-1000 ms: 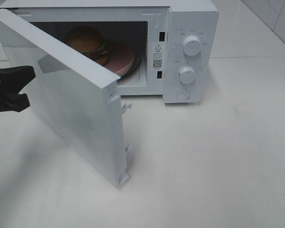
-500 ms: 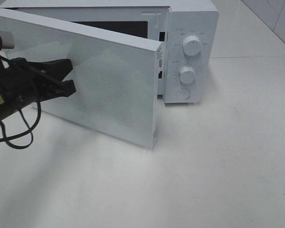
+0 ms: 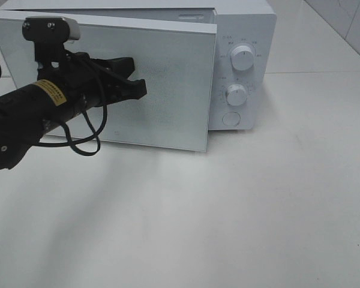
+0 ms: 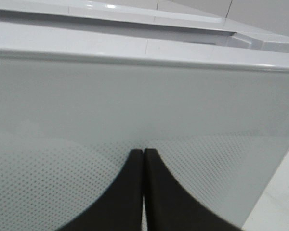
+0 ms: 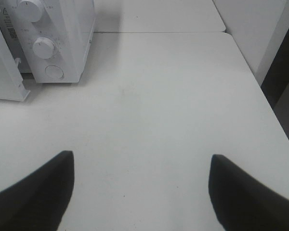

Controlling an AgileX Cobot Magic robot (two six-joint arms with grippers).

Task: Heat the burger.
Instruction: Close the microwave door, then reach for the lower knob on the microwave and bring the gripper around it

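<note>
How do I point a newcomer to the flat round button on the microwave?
Find the white microwave on the white table; its control panel sits right of the door in the high view. Three round controls stack down it: the button is the lowest, and unlike the upper knob and lower knob above it, which stick out, it lies flat.

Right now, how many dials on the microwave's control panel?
2. Upper dial near the top of the control panel, lower dial directly below it. The flat round button under them is not a dial. Panel fully in view, none hidden.
</note>
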